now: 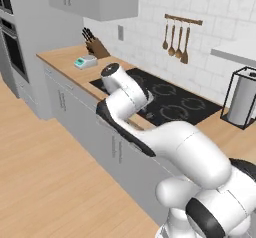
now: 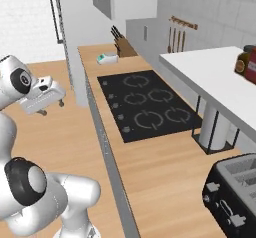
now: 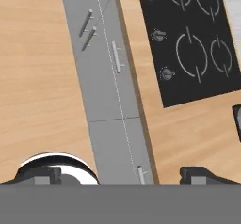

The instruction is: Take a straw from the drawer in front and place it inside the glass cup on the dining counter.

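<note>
Two-finger dark-tipped gripper [image 3: 120,175]: jaws spread wide, holding nothing, hovering above the cabinet front. Wide light-grey drawer w/ slim metal bar handle [image 3: 118,57]: shut, below and ahead of tips. Straw, cup: not in view.

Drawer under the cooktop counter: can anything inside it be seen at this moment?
No. The drawer is shut; only its grey front and bar handle show below the black cooktop. Its inside is covered, so no straw is visible. The gripper hangs above, empty.
</note>
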Robot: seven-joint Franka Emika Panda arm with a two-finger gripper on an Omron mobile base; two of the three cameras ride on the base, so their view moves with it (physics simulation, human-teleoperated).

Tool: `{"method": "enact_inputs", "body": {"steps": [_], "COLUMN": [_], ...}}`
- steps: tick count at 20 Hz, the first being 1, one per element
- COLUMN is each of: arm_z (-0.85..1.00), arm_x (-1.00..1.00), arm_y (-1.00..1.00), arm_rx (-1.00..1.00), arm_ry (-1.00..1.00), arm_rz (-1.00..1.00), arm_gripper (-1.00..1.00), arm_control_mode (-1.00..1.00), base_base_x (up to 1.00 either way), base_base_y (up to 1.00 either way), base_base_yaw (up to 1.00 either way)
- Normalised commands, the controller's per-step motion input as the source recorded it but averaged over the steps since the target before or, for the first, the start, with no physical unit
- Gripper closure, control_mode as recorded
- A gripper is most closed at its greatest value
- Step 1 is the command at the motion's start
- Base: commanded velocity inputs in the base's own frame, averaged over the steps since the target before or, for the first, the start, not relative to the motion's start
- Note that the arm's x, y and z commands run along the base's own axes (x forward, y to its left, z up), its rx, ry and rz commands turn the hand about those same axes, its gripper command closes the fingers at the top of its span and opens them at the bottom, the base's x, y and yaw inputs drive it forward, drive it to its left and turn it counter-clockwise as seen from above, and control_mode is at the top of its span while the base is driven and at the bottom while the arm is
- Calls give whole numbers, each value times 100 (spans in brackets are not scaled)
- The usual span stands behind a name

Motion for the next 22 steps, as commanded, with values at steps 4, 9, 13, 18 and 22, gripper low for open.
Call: {"method": "enact_inputs", "body": {"steps": [4,9,13,18,22], "arm_z": [-68,-72,-63,-45,-28], "arm_x": [34,40,38,9,22], "arm_y": [79,31,1,-21,-27], "arm_rx": [-37,-31,-25,-19,-16], "arm_ry": [0,0,-2,-15,-15], "arm_rz": [-5,-6,-6,-3,-2], "arm_gripper": [-100,-100,-100,-100,-100], "arm_control_mode": [-100,-100,-100,-100,-100], "base_base_x": [0,0,0,0,0], "base_base_y": [0,0,0,0,0], "base_base_yaw": [0,0,0,0,0]}}
